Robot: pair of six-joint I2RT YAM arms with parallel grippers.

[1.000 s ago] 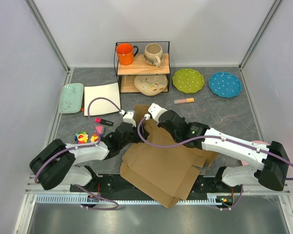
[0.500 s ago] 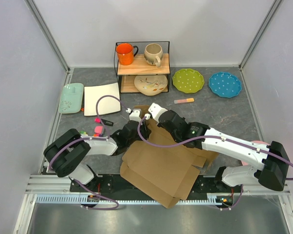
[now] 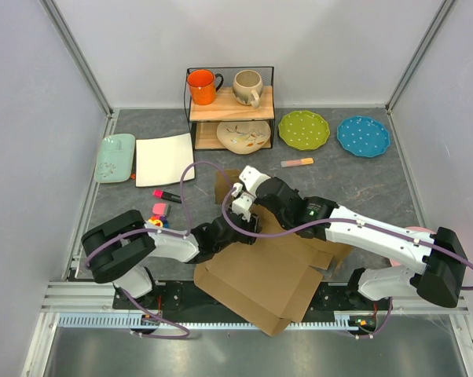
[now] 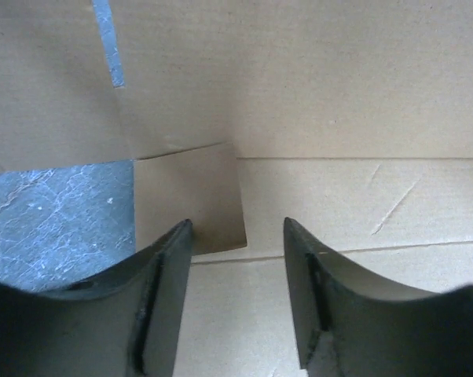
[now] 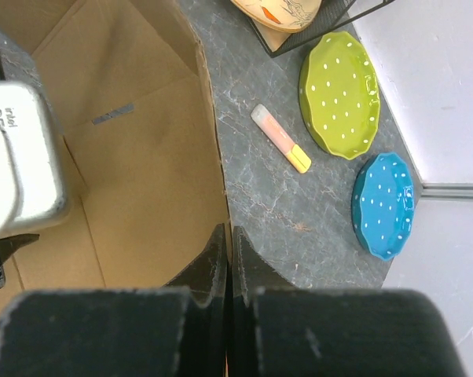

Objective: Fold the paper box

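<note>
Cardboard box (image 3: pixel 260 275) edge is pinched upright in the closed right pincer (image 5: pixel 227 229), apparently so the flap (image 4: pixel 189 196) ahead of the wide, empty left pincer (image 4: pixel 236 224) can be folded.

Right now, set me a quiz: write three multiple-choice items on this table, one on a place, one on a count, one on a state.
1. Where on the rack is the orange mug? A top shelf; B lower shelf; C hung on its side.
2. How many dotted plates lie right of the rack? A one; B two; C four.
3. The left gripper has its jaws: A apart, nothing between; B shut on something; C shut, empty.

Key: 1 A, it stands up top beside the beige mug. 2 B, a green plate and a blue plate. 3 A, the left wrist view shows the cardboard box through the gap.
</note>
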